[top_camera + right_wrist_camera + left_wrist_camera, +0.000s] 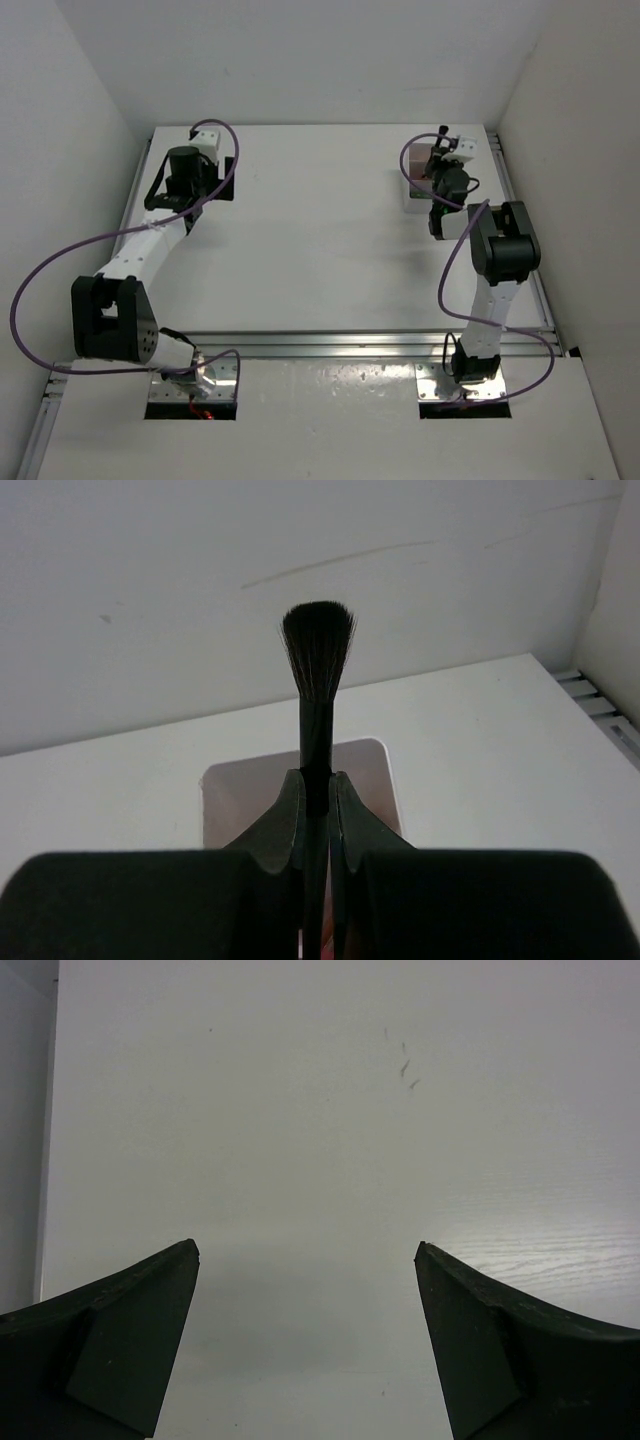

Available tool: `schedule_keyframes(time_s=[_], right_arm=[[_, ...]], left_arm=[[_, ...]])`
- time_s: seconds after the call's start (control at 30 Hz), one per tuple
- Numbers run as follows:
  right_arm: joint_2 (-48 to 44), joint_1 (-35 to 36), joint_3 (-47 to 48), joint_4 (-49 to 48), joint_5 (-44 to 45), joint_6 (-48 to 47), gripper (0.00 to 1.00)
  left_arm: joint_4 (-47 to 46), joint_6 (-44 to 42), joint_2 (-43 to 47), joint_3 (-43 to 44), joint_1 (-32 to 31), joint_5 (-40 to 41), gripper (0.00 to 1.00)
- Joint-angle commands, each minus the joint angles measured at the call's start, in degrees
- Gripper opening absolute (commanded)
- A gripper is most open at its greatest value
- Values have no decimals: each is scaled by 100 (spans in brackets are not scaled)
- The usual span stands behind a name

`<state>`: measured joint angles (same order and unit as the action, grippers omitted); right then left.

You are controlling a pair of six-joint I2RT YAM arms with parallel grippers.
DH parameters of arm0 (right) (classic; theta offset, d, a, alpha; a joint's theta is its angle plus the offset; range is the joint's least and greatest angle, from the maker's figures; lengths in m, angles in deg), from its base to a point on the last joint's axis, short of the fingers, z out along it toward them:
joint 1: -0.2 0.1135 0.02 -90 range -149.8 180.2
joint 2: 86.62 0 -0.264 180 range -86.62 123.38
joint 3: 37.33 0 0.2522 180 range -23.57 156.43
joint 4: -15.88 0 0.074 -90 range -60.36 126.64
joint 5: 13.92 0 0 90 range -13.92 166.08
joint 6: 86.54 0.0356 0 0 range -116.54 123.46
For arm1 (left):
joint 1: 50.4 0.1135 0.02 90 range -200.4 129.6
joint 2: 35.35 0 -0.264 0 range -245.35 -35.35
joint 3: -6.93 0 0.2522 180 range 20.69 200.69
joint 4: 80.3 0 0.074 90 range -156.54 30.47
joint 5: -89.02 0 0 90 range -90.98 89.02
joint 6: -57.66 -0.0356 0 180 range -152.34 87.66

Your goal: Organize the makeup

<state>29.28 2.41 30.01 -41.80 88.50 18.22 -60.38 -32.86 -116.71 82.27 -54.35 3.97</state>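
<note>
Black brush (317, 670), pinched by its handle in our right gripper (316, 798), points bristles to 12 o'clock over the white box (375, 765) at the table's (320, 230) 1 o'clock; our left gripper (305, 1250) gapes wide at 11.

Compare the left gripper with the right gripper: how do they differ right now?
The left gripper is open, its fingers wide apart; the right gripper is shut on the black brush. The left gripper faces only the white table; the right gripper is by the translucent box. Both have dark fingers.
</note>
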Motion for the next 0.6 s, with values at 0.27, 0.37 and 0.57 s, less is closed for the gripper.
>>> schedule_keyframes(time_s=[0.27, 0.37, 0.57], right_arm=[[452, 33, 189, -1047, -250, 650, 4], [259, 59, -110, -1065, -223, 826, 24], [-259, 139, -515, -1065, -293, 563, 44]], left_arm=[[26, -98, -99, 363, -45, 32, 95], [26, -45, -99, 363, -45, -20, 95], [26, -45, -99, 363, -45, -135, 95]])
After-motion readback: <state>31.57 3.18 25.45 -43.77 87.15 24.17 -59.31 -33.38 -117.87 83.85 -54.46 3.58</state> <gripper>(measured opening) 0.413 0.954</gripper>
